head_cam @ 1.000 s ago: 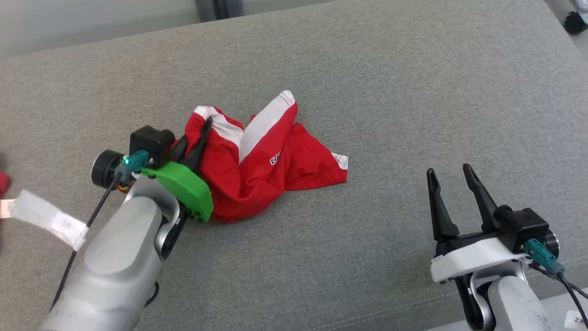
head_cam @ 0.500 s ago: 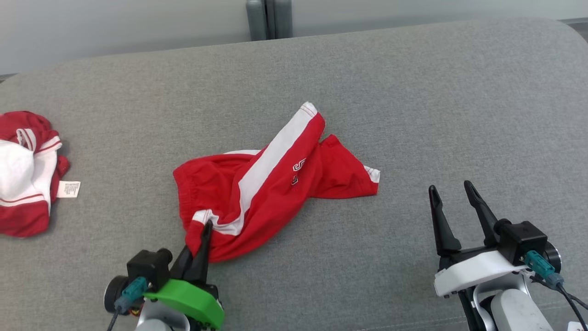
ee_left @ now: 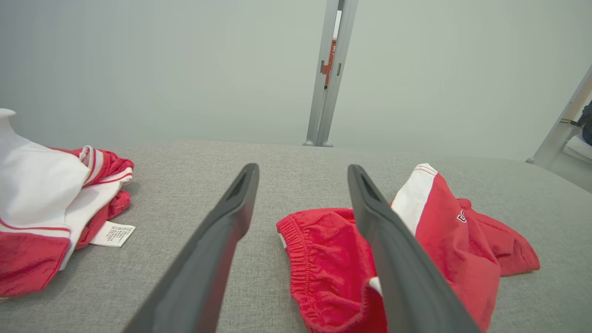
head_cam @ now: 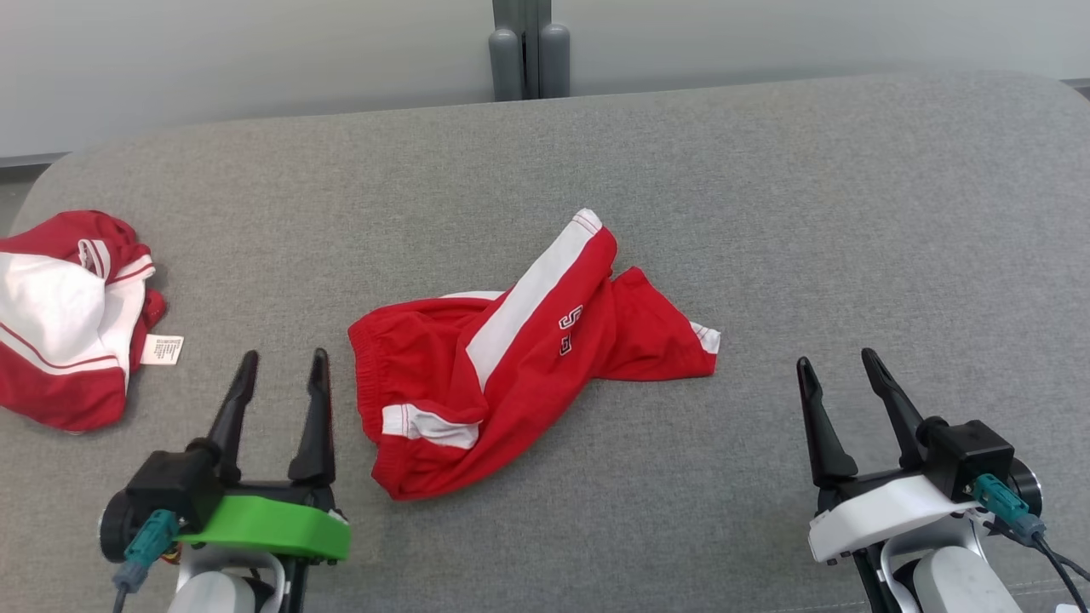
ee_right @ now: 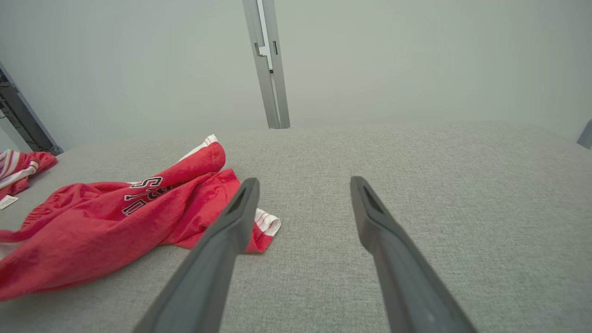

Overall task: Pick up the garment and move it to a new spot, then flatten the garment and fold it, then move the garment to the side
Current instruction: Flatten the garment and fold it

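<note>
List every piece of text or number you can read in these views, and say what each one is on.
"S": the first character of the outlined print on the shorts. The characters beside it are too warped by folds to read.
Tag by the other garment at the left: lines of print, too small to read.
</note>
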Controlling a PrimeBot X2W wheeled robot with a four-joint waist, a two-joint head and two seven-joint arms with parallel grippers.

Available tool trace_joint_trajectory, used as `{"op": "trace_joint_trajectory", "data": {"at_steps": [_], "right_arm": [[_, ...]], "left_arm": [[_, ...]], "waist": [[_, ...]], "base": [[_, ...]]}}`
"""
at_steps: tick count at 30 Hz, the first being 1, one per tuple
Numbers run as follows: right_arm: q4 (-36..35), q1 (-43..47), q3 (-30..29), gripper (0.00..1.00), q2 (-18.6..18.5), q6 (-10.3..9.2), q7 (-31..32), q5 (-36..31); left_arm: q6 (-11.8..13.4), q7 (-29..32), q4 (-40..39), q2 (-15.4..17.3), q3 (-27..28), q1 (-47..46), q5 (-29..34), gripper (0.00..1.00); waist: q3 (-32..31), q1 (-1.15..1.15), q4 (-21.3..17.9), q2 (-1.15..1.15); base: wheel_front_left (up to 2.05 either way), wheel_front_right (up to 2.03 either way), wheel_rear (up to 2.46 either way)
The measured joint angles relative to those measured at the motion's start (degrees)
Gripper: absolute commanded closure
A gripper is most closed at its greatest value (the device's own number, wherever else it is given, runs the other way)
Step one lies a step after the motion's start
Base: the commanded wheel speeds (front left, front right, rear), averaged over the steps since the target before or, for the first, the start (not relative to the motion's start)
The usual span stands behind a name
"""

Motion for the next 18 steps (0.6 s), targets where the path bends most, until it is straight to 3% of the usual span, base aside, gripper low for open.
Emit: {"op": "trace_joint_trajectory", "data": {"at_steps": [9,18], "right_arm": [[-0.33,1.95,-0.77,0.00,-0.07,0.01,0.00,-0.03],[-0.59,2.24,-0.92,0.00,-0.18,0.00,0.00,-0.12]], "left_arm": [[-0.78,0.00,-0.25,-0.15,8.37,2.89,3.87,0.00],[-2.12,0.00,0.74,-1.93,10.89,3.72,6.05,0.00]], "waist": [[-1.16,0.00,-0.58,0.00],[-1.06,0.00,-0.16,0.00]], "base": [[0.00,0.00,0.00],[0.00,0.00,0.00]]}}
